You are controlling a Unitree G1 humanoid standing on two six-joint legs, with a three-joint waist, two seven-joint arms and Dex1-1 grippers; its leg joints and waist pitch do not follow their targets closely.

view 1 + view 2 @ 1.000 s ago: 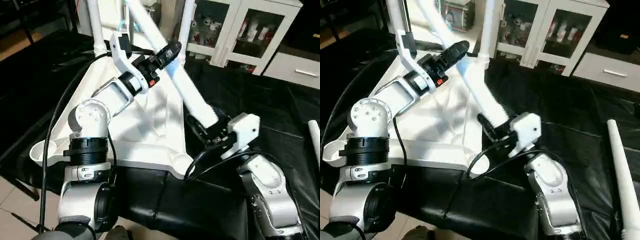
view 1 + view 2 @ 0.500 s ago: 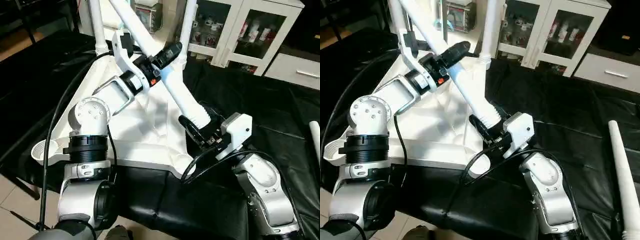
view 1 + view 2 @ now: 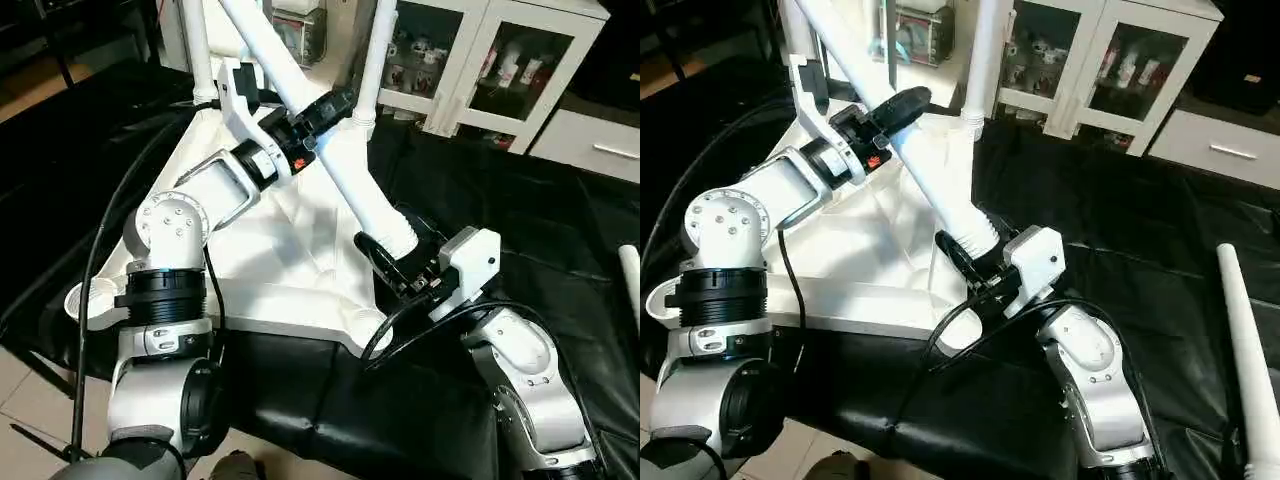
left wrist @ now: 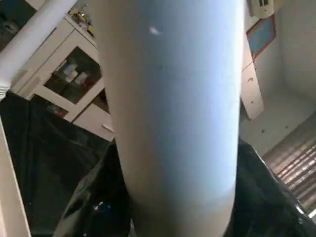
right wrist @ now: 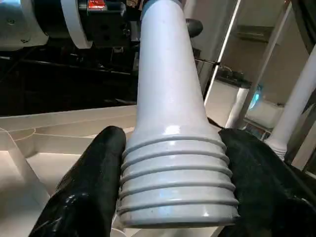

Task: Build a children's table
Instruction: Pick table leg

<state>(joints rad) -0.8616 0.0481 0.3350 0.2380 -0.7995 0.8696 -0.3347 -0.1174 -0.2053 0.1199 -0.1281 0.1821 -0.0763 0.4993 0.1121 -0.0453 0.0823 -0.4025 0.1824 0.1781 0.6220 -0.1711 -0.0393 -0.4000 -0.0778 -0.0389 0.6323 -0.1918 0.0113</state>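
Right gripper (image 3: 400, 262): closed on the ribbed, threaded end of a slanted leg (image 3: 345, 170), a black finger on either side, which steadies that end well above the table top until the left gripper has the leg.
Left gripper (image 3: 322, 110): wrapped around the same leg higher up; its fingers sit against the tube, though whether the squeeze is firm cannot be told from here. Judged purpose: take over the leg from the other hand, which is about to let go.
Table top (image 3: 290, 260): lies underside up on the black cloth, directly below both hands, ribs showing.
Sockets: 2 far corners each hold an upright leg (image 3: 195, 50), beyond the left gripper; the near-left socket (image 3: 88, 298) sits vacant beside the robot's left elbow.
Spare leg (image 3: 1245, 350): flat on the cloth, well out past the right arm.
Cabinet (image 3: 480, 60): glass doors behind, small jars on its shelves, contents too small to name.
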